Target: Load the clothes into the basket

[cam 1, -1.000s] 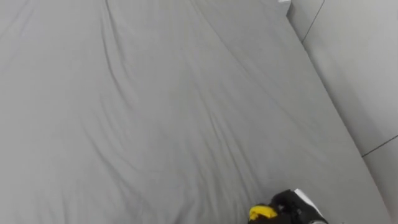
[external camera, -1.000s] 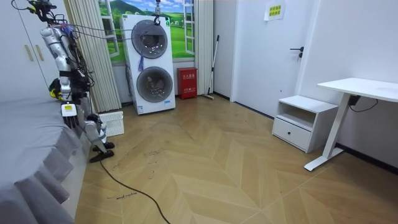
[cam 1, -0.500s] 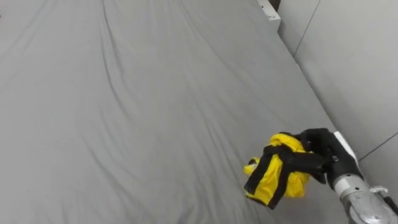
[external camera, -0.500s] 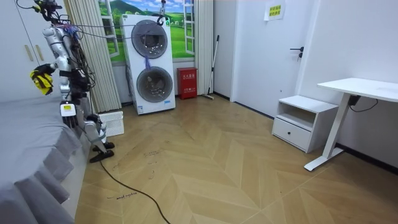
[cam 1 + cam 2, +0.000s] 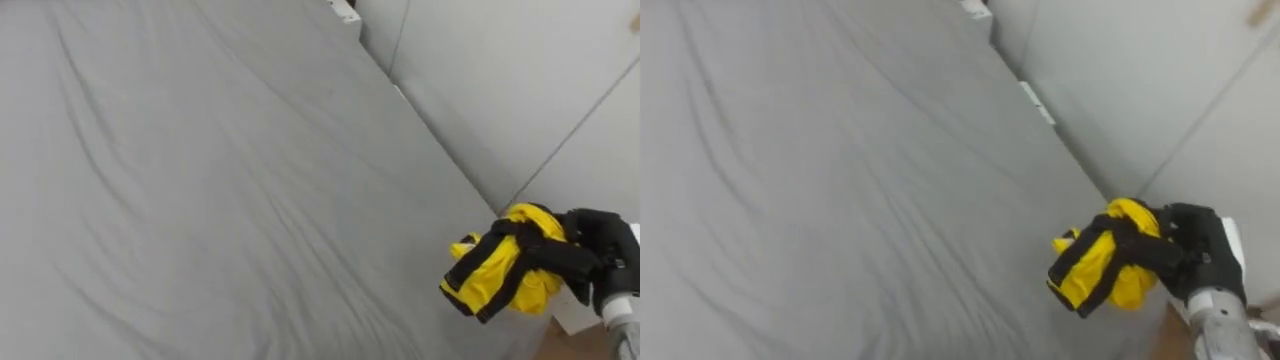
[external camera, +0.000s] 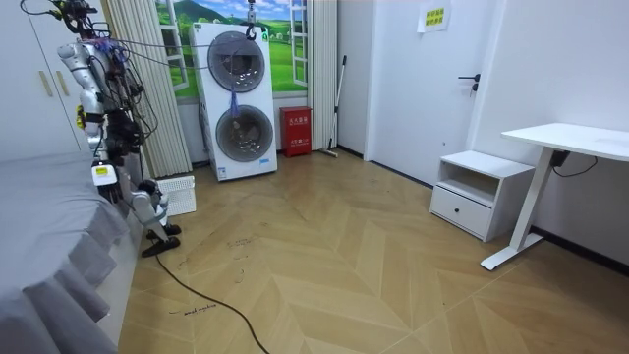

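Observation:
A bunched yellow and black garment [image 5: 503, 276] hangs in the air, and my right hand [image 5: 598, 256] is shut on it at the lower right of the eye views. The garment [image 5: 1102, 268] and the right hand [image 5: 1202, 254] are over the right edge of the grey bed [image 5: 200, 200], beside the white wall panels. In the room view I stand at the bed [image 6: 44, 216], and a white basket [image 6: 178, 194] sits on the floor just behind me. My left hand [image 6: 99, 177] hangs low at my side.
White panels [image 5: 500, 80] run along the bed's right side. In the room view a stacked washer and dryer [image 6: 241, 98] stands past the basket, with a curtain [image 6: 147, 88] beside me. A white cabinet [image 6: 470, 192] and desk [image 6: 565, 147] stand far off across the wooden floor.
My right hand rose into view with the garment and carried it right, from over the bed to its edge by the panels. The eye views swung right too.

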`<state>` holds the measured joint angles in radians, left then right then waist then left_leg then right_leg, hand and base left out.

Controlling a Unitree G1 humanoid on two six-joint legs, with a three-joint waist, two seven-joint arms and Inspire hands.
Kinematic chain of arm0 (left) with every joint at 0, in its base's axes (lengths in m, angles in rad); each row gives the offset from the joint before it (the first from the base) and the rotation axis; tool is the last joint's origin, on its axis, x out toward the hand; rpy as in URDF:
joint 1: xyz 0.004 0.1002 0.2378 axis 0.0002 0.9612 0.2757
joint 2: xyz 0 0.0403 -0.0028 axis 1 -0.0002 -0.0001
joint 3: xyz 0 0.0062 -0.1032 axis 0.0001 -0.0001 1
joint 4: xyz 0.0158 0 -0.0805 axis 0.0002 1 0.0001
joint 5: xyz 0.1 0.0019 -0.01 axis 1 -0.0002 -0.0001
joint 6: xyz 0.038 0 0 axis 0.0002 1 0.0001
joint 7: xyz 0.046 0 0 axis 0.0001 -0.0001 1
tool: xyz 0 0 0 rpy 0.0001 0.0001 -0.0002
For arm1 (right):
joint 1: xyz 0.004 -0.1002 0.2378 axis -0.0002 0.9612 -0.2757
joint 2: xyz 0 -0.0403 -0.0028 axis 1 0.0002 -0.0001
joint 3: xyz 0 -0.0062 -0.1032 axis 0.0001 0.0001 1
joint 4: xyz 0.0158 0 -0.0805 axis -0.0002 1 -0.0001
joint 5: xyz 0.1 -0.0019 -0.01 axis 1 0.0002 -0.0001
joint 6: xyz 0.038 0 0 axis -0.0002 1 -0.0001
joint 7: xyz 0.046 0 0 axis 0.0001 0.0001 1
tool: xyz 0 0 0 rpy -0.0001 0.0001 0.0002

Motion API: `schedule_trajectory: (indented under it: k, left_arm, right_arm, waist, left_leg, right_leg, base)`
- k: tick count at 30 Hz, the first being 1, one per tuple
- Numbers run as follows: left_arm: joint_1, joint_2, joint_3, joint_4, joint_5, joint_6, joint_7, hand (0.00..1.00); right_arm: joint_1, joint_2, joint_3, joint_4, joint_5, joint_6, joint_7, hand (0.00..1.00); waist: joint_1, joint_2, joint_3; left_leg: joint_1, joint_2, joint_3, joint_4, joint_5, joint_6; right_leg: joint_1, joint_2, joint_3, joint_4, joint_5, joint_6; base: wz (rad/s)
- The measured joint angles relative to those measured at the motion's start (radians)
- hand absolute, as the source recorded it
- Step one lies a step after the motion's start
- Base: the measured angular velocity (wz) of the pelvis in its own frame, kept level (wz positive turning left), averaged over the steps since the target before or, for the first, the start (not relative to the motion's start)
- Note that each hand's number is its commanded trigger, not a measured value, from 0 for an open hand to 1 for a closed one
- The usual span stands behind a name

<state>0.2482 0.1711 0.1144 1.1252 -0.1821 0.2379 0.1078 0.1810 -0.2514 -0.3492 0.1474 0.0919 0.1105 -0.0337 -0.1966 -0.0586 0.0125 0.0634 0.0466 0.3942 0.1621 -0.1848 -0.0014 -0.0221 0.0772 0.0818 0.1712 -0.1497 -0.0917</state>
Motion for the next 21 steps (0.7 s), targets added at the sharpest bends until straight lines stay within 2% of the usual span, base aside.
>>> schedule_trajectory:
  k: [4,6,10,12,16,19,20,21]
  left_arm:
    - [0.0,0.0,-0.001,0.014,0.0,0.034,0.001,0.0]
    - [0.0,0.001,0.0,0.022,0.001,0.06,0.004,0.0]
    - [0.0,0.001,-0.01,0.034,0.001,0.075,0.005,0.0]
    - [-0.01,0.002,-0.032,0.033,0.0,0.084,0.005,0.0]
    - [-0.022,0.001,-0.081,0.034,-0.003,0.084,0.005,0.0]
    - [-0.036,0.0,-0.083,0.034,-0.012,0.084,0.005,0.0]
    - [-0.041,0.0,-0.093,0.034,-0.022,0.084,0.006,0.0]
    - [-0.054,0.0,-0.119,0.034,-0.024,0.083,0.006,0.0]
  right_arm:
    - [0.031,0.0,-0.019,0.003,-0.001,0.001,-0.02,1.0]
    - [0.055,0.0,-0.028,0.004,-0.001,0.003,-0.029,1.0]
    - [0.089,0.0,-0.036,0.01,0.001,0.015,-0.046,1.0]
    - [0.077,0.0,-0.035,0.041,-0.001,0.014,-0.059,1.0]
    - [0.035,0.0,-0.034,0.127,-0.031,0.012,-0.078,1.0]
    - [0.007,0.0,-0.035,0.164,-0.029,0.012,-0.108,1.0]
    - [-0.001,-0.001,-0.035,0.176,-0.03,0.009,-0.12,1.0]
    - [-0.018,-0.004,-0.035,0.203,-0.032,0.001,-0.136,1.0]
  waist:
    - [-0.025,0.019,0.0016]
    - [-0.055,0.02,0.0026]
    - [-0.072,0.027,0.0032]
    - [-0.076,0.036,0.004]
    - [-0.1,0.054,0.0051]
    - [-0.103,0.068,0.0114]
    - [-0.109,0.078,0.0114]
    - [-0.113,0.09,0.0155]
  left_leg:
    - [-0.008,0.025,0.057,0.001,-0.024,-0.001]
    - [-0.016,0.03,0.081,0.004,-0.024,-0.002]
    - [-0.032,0.037,0.12,0.012,-0.026,-0.002]
    - [-0.08,0.049,0.151,0.044,-0.036,0.001]
    - [-0.153,0.053,0.17,0.075,-0.041,0.009]
    - [-0.209,0.051,0.197,0.091,-0.045,0.016]
    - [-0.233,0.05,0.198,0.1,-0.047,0.021]
    - [-0.262,0.049,0.198,0.113,-0.049,0.025]
  right_leg:
    - [-0.031,0.03,0.052,0.005,0.021,-0.003]
    - [-0.052,0.036,0.07,0.019,0.028,-0.005]
    - [-0.083,0.049,0.113,0.025,0.045,-0.003]
    - [-0.133,0.058,0.139,0.036,0.058,0.002]
    - [-0.214,0.063,0.164,0.065,0.074,0.01]
    - [-0.294,0.064,0.18,0.107,0.076,0.016]
    - [-0.32,0.062,0.179,0.126,0.072,0.019]
    - [-0.353,0.06,0.18,0.144,0.07,0.023]
  base:
    - [-0.5]
    - [-0.32]
    - [-0.35]
    - [-0.43]
    - [-0.25]
    - [-0.29]
    - [-0.07]
    - [0.0]
